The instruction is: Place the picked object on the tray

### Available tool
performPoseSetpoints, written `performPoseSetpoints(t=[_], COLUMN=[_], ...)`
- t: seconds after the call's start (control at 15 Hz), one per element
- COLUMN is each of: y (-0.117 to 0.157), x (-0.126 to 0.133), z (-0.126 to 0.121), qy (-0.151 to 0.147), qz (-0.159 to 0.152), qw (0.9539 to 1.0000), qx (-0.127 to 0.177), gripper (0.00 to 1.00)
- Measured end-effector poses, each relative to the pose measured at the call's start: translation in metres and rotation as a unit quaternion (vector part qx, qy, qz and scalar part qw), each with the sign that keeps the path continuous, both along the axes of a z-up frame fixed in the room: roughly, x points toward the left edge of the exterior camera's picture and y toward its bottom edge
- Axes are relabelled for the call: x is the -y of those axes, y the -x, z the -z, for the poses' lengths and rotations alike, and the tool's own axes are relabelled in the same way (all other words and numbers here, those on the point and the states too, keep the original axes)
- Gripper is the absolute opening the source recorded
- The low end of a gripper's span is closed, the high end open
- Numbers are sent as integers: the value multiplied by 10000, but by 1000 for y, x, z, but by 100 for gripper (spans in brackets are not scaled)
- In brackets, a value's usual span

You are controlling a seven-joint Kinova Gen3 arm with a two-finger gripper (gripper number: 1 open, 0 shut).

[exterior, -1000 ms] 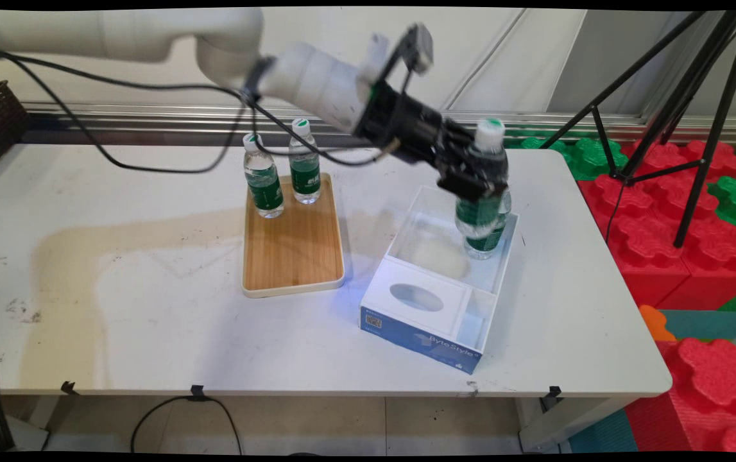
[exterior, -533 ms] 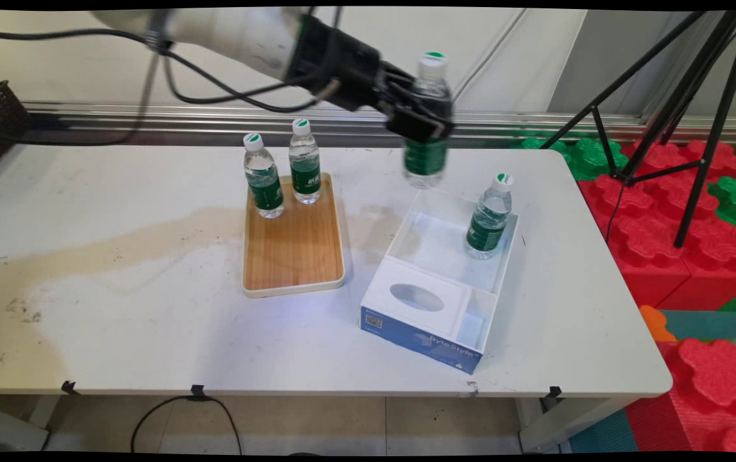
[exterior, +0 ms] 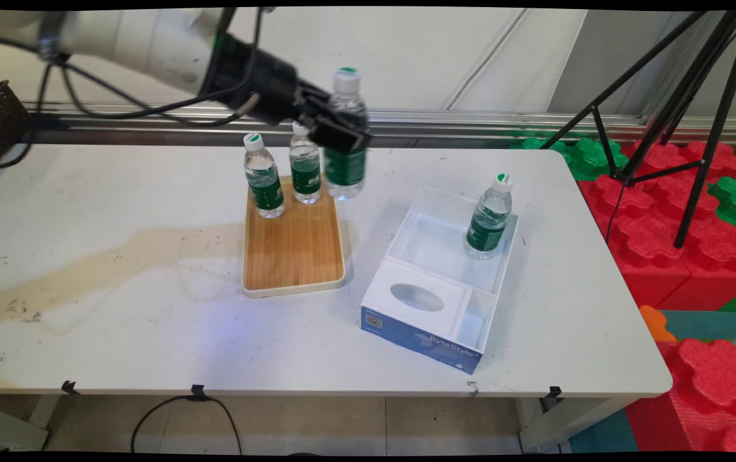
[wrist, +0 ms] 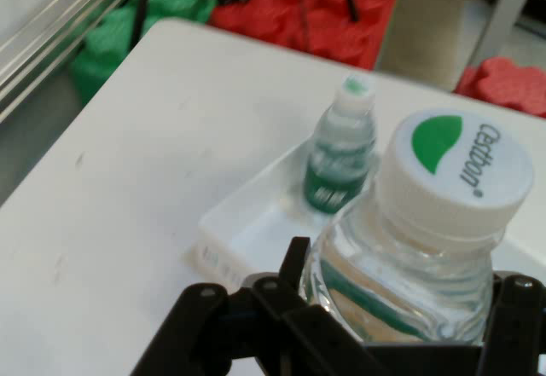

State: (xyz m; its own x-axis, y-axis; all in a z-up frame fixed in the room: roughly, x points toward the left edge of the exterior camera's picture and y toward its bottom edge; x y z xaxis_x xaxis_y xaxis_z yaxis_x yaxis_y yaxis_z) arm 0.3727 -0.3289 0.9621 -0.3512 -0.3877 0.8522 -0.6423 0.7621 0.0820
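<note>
My gripper (exterior: pixel 337 133) is closed around the upper body of a clear water bottle (exterior: pixel 344 138) with a green label and a white cap; in the hand view the cap (wrist: pixel 454 171) sits just above my linkage, with the word Cestbon printed on it. I hold the bottle upright in the air, over the far right corner of the wooden tray (exterior: pixel 293 250), just beside the two bottles standing there: the left tray bottle (exterior: pixel 263 176) and the right tray bottle (exterior: pixel 305 163). A fourth bottle (exterior: pixel 489 216) stands well apart in the open compartment of the white-and-blue box (exterior: pixel 435 282) on the desk (exterior: pixel 117 321). The bottle looks full, so I judge it fairly heavy for its build, with thin plastic walls that give under squeeze and a smooth, slippery surface. The stiffer shoulder, just above the label, seems the soundest hold; whether my fingers sit on the label or above it I cannot quite tell.
</note>
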Motion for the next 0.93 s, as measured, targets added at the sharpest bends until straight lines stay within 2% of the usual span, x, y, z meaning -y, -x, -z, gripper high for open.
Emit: performPoseSetpoints(t=[0.47,0.93], y=[-38,-52], x=[-28,-25], z=[27,74], qy=[-116,-34], qz=[-605,-1053], qw=[9981,9944], qx=[66,80], gripper=[0,0])
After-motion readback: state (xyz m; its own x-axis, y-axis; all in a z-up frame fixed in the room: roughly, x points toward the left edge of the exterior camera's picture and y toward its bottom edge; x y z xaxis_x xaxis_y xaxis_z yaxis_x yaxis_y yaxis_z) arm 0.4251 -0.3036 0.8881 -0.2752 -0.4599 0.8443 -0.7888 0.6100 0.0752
